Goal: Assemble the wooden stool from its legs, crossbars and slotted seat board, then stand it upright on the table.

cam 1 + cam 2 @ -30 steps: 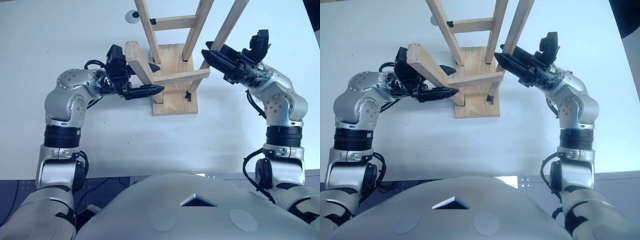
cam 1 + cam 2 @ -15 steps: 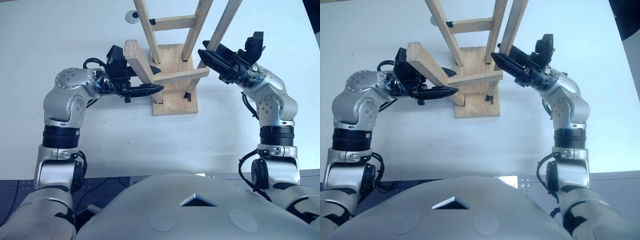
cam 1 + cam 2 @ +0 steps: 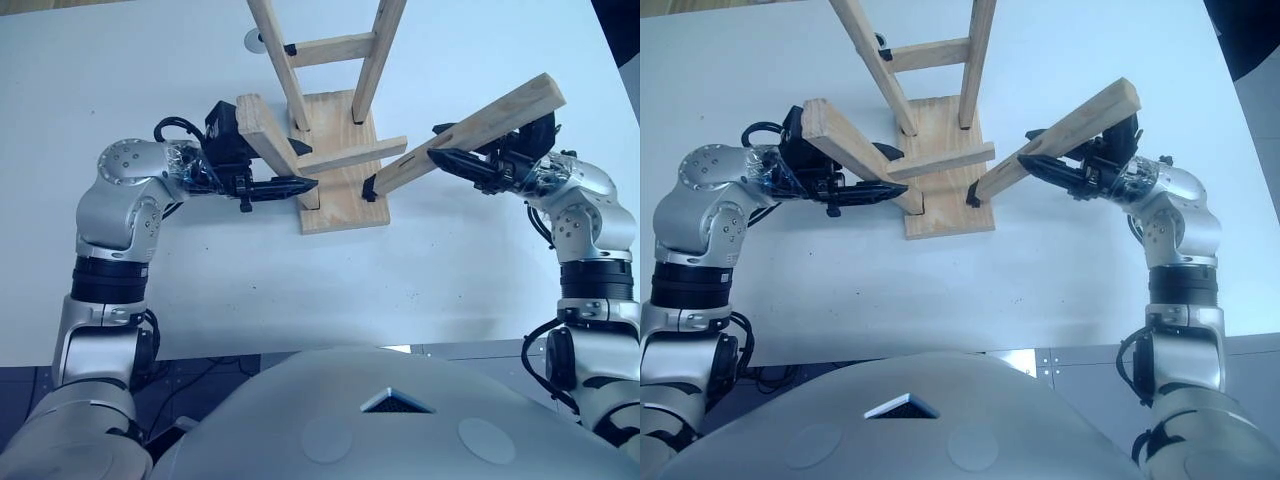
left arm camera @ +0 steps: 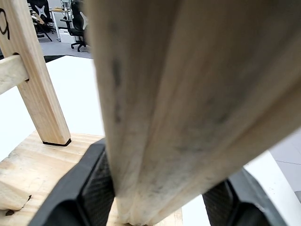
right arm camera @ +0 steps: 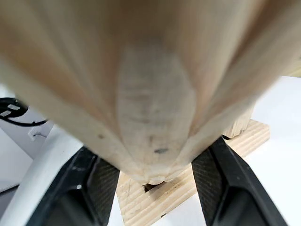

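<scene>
wood stiff, light, likely smooth; left gripper [image 3: 288, 187], centre-left, clamped on left leg [image 3: 262, 130]; right gripper [image 3: 456, 160], centre-right, clamped on tilted right leg [image 3: 500, 112]; best held mid-leg.

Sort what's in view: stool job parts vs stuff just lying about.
Job:
seat board
far legs and far crossbar
near crossbar
left leg, clamped in left gripper
right leg, clamped in right gripper

Lying about:
small round disc on the table
office chairs in the room behind
</scene>
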Robot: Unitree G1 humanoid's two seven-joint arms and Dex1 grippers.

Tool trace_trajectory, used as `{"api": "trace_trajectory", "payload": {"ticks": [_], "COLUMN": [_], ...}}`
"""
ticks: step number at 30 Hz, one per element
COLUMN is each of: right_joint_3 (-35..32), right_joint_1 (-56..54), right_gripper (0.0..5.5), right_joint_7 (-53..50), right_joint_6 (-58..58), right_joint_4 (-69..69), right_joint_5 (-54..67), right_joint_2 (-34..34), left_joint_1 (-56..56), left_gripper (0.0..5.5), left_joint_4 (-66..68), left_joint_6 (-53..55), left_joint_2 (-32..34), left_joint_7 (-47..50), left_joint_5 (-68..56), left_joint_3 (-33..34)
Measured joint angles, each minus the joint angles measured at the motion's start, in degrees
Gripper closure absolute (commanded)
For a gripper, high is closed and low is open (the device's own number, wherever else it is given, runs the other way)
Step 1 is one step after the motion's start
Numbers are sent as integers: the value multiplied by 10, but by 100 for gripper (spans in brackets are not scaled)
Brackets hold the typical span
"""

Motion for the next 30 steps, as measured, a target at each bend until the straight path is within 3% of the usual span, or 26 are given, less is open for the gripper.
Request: {"api": "trace_trajectory", "payload": {"ticks": [11,19,30], "right_joint_3": [112,160,180], "right_joint_1": [-117,-196,-222], "right_gripper": [347,347,347], "right_joint_7": [112,145,143], "right_joint_6": [-159,-143,-120], "right_joint_4": [57,118,112], "right_joint_5": [-60,-71,-90], "right_joint_2": [-55,-58,-57], "left_joint_1": [-11,-12,-17], "left_gripper": [322,328,330], "left_joint_4": [2,1,1], "left_joint_6": [-7,-30,-35], "left_joint_2": [3,2,2], "left_joint_7": [-5,-9,-9], "left_joint_5": [5,15,20], "left_joint_3": [-8,-11,-18]}}
